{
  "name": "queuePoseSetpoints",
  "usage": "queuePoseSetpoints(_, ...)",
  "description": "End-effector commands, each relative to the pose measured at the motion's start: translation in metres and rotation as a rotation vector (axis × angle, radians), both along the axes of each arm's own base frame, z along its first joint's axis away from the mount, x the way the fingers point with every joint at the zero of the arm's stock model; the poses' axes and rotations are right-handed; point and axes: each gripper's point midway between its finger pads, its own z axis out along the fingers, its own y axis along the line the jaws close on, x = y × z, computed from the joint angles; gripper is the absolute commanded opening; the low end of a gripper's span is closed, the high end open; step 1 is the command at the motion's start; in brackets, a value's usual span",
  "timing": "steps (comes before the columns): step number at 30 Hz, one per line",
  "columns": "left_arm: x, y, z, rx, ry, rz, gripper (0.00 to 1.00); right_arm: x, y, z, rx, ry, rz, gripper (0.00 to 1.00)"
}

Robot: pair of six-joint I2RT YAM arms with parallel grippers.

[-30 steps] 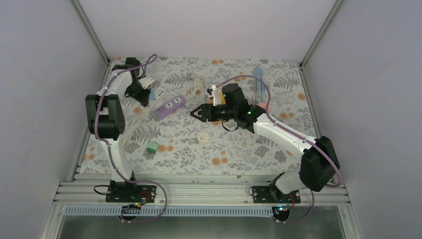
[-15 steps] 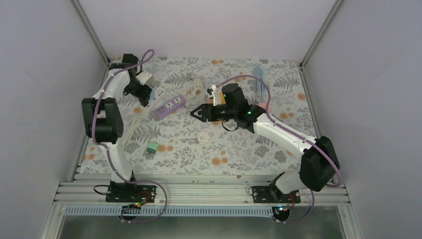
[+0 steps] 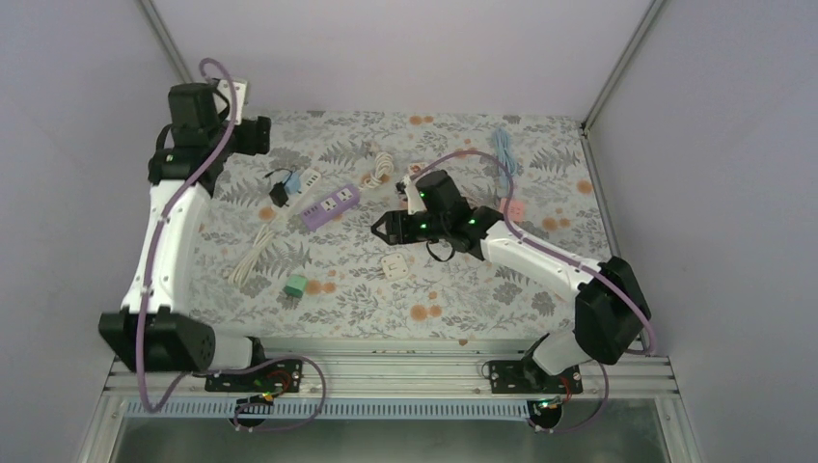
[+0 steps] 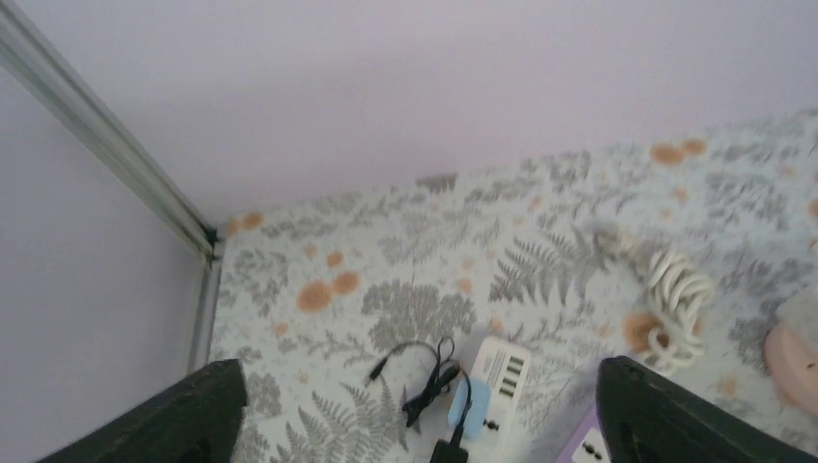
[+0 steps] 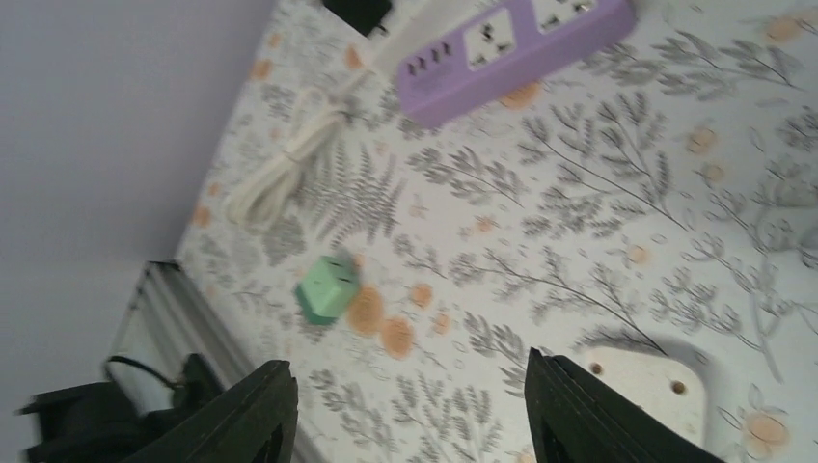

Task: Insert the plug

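1. Left gripper (image 4: 420,367): I read the matte black fingers (image 4: 183,420) as spread wide with nothing between them. The arm is raised high at the far left corner, well above the mat.

2. Right gripper (image 5: 407,363): its two black fingers (image 5: 241,415) are likewise set wide apart and empty. It hangs over the middle of the mat, just above the white square adapter (image 5: 641,381), a flat block with rounded corners and small round holes.

3. Task item: the black plug (image 3: 280,191) lies loose on the mat, near the left end of the purple power strip (image 3: 331,205), with its thin black lead looped beside it. It sits close to a white rectangular block (image 4: 497,371) with a light blue part against its left side.

4. Surfaces: the floral mat (image 3: 453,289) is printed with grey ferns and orange blossoms. The strip is a smooth, oblong, lilac plastic body with white socket faces. A white cord bundle (image 5: 280,178) lies near its end, a white coiled cable (image 4: 675,289) lies farther back, and a small green cube (image 5: 328,287) has rounded edges.

5. Markings: the white block carries a row of dark vertical bars. I cannot read any lettering on it or on the strip.
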Motion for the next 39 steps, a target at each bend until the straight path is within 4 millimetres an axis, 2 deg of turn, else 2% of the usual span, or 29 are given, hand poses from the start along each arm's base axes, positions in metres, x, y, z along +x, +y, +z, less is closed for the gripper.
queuePoseSetpoints(1, -0.021, -0.003, 0.051, -0.209, -0.218, 0.080, 0.96, 0.016, -0.015, -0.018, -0.181, -0.090, -0.104, 0.63)
queuePoseSetpoints(2, -0.031, -0.003, 0.055, -0.228, -0.239, 0.088, 0.99, 0.018, -0.019, -0.022, -0.212, -0.100, -0.124, 0.63)
queuePoseSetpoints(4, -0.049, -0.004, 0.050, -0.244, -0.250, 0.093, 1.00, 0.023, -0.028, -0.032, -0.287, -0.128, -0.163, 0.66)
queuePoseSetpoints(10, -0.097, -0.002, 0.015, -0.306, -0.222, 0.145, 1.00, 0.023, -0.044, -0.070, -0.456, -0.129, -0.159, 0.84)
queuePoseSetpoints(13, -0.115, -0.018, -0.008, -0.352, -0.206, 0.064, 1.00, 0.021, -0.045, -0.084, -0.466, -0.110, -0.150, 0.85)
queuePoseSetpoints(18, -0.137, -0.063, -0.035, -0.483, -0.175, -0.178, 1.00, 0.007, -0.039, -0.110, -0.471, -0.025, -0.086, 0.84)
queuePoseSetpoints(22, -0.142, -0.077, -0.041, -0.526, -0.158, -0.260, 1.00, -0.017, -0.048, -0.145, -0.574, 0.017, 0.021, 0.77)
queuePoseSetpoints(26, -0.138, -0.078, -0.042, -0.512, -0.162, -0.272, 1.00, -0.035, -0.057, -0.162, -0.674, 0.001, 0.110, 0.78)
queuePoseSetpoints(32, -0.130, -0.077, -0.046, -0.515, -0.151, -0.262, 1.00, -0.035, -0.046, -0.173, -0.679, 0.026, 0.136, 0.79)
queuePoseSetpoints(39, -0.131, -0.077, -0.052, -0.510, -0.137, -0.262, 1.00, -0.030, -0.033, -0.179, -0.732, 0.003, 0.145, 0.79)
